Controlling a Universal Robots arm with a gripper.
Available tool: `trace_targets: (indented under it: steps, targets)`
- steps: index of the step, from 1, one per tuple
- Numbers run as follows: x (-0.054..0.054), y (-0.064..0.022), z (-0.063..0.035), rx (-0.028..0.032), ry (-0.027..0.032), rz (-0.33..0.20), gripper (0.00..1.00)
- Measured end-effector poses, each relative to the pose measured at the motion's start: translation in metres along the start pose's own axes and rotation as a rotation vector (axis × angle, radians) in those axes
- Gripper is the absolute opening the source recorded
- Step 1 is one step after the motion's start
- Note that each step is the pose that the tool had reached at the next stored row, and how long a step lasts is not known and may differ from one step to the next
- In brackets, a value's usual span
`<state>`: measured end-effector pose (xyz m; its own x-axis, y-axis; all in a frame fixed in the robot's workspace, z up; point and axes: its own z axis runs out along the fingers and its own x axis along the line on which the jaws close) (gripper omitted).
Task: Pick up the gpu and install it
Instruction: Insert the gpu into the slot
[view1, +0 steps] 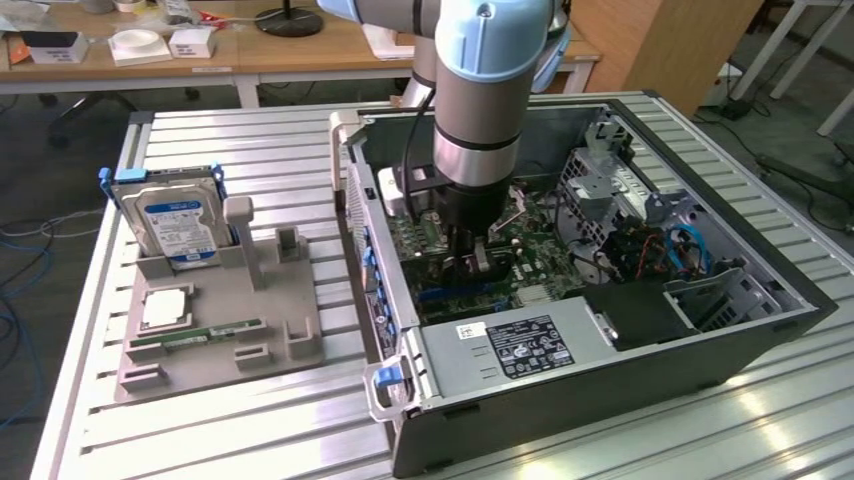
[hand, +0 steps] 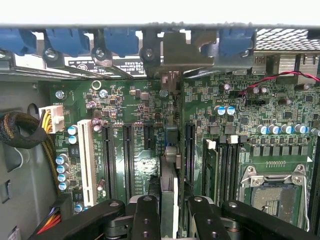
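On the exterior view's left, a grey holder tray lies on the slatted metal table. At its far end a silver hard drive with a blue label stands upright; nearer lie a square CPU and a slim green RAM stick. The upright posts in the middle of the tray stand bare, with no card between them.

To the right of the tray sits the open computer case, its green motherboard exposed. The arm reaches straight down into it, and the gripper is low over the board near the case's left wall.

In the wrist view the gripper pinches the gpu, seen edge-on as a thin upright card between the two black fingers. The jaws are partly closed, pressed against the card's two faces. The card stands in line with one of the long expansion slots region on the motherboard, with its silver bracket end up against the rear opening of the case, below the blue slot clips.

As a judgement, the pick-up is done and the card has been carried into the case and lined up. Whether its edge is fully seated in the slot I cannot tell; the grip has not been let go.
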<state>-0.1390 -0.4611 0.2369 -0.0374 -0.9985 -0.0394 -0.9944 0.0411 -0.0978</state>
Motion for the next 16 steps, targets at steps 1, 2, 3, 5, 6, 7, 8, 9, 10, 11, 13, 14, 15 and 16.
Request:
trace_targets:
  steps: [1,2,3,5,6,7,8,9,10,11,13,14,15,16]
  targets:
    - [0.0000,0.0000,0.0004,0.0001,-0.0001,-0.001,0.27]
    - [0.0000,0.0000,0.0006,0.0000,-0.0004,-0.002,0.27]
    - [0.0000,-0.0001,0.0007,-0.0001,-0.0005,-0.003,0.27]
    - [0.0000,-0.0003,0.0007,-0.0002,-0.0006,-0.004,0.27]
    - [0.0000,-0.0003,0.0008,-0.0002,-0.0007,-0.004,0.27]
    - [0.0000,-0.0003,0.0008,-0.0001,-0.0007,-0.004,0.27]
    - [-0.0001,-0.0004,0.0005,0.0000,-0.0008,-0.004,0.27]
    - [-0.0001,-0.0005,-0.0002,0.0001,-0.0010,-0.004,0.27]
    - [-0.0002,-0.0006,-0.0010,0.0002,-0.0013,-0.004,0.27]
    - [-0.0002,-0.0006,-0.0018,0.0001,-0.0011,-0.004,0.27]
    - [-0.0002,-0.0008,-0.0030,0.0001,-0.0008,-0.004,0.27]
    - [-0.0003,-0.0008,-0.0032,0.0001,-0.0011,-0.004,0.27]
    - [-0.0002,-0.0008,-0.0033,0.0002,-0.0011,-0.004,0.27]
    - [-0.0002,-0.0008,-0.0034,0.0001,-0.0009,-0.004,0.27]
